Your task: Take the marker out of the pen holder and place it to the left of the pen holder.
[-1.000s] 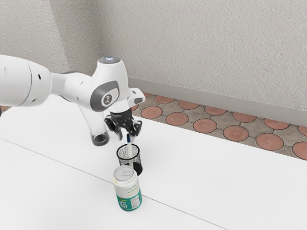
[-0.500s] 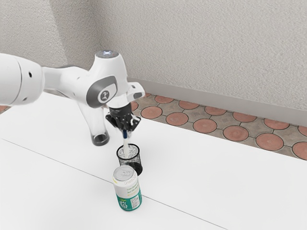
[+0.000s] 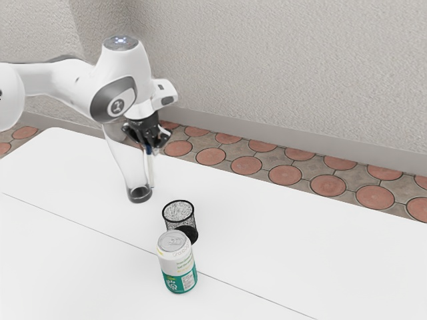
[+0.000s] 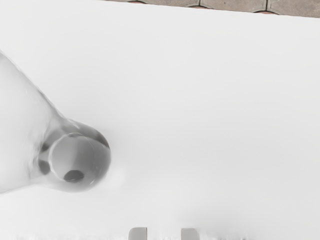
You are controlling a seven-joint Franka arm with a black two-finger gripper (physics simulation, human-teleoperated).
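In the exterior view my gripper (image 3: 151,147) is raised above the table, toward the exterior view's upper left from the black mesh pen holder (image 3: 180,215). It is shut on the upper end of the white marker (image 3: 151,171), which hangs roughly upright with its dark blue end at the fingers. The marker is clear of the holder, which stands upright with no marker in it. In the wrist view the gripper (image 4: 164,234) has its two grey fingertips at the lower edge with a gap between them.
A white and green can (image 3: 177,263) stands right beside the pen holder. A tall translucent vase-like object (image 3: 139,193) stands close to the hanging marker, and its round end (image 4: 75,157) lies beside my hand in the wrist view. The white table (image 3: 280,240) ends before a tiled floor.
My gripper has taken hold of the marker, drawn it up out of the pen holder and carried it toward the exterior view's upper left. Holder and can have stayed put.
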